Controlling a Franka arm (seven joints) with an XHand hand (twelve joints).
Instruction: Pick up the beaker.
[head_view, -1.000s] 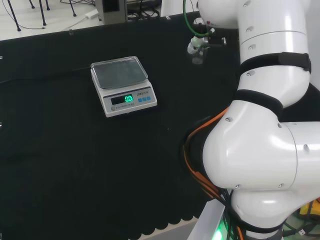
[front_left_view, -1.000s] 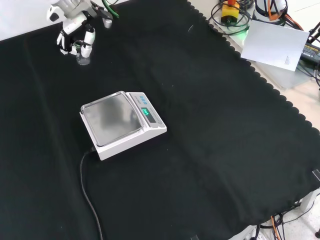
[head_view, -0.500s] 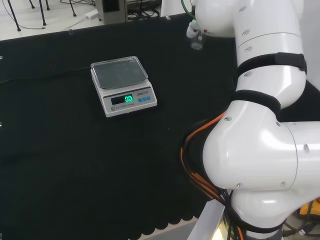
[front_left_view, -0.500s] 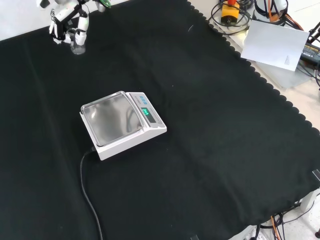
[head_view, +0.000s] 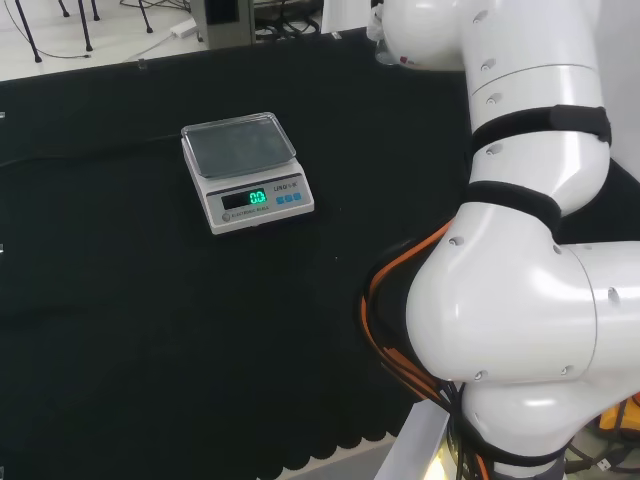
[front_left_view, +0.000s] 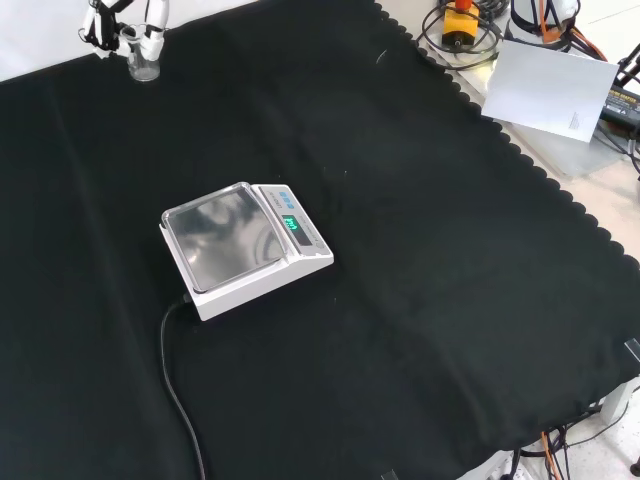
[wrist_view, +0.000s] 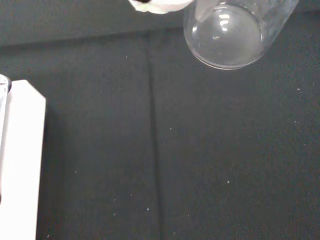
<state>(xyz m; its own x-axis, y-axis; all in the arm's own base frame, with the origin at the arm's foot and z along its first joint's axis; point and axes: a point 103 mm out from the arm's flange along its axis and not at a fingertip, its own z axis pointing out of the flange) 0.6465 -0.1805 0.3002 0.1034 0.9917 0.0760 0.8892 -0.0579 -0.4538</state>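
Risen since a second ago, the small clear glass beaker (front_left_view: 143, 66) hangs at eleven o'clock above the black cloth (front_left_view: 400, 250), clasped in the black-and-white hand's (front_left_view: 125, 20) curled fingers, so the lift looks nearly done, needing only a steady hold.

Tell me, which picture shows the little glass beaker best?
The wrist view: the beaker is close and large, its round clear bottom plain. The front view shows it tiny in the hand at the top edge. In the head view I can't make it out.

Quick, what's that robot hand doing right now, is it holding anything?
Hand: closed around the small clear beaker, held up near the far corner of the black cloth.
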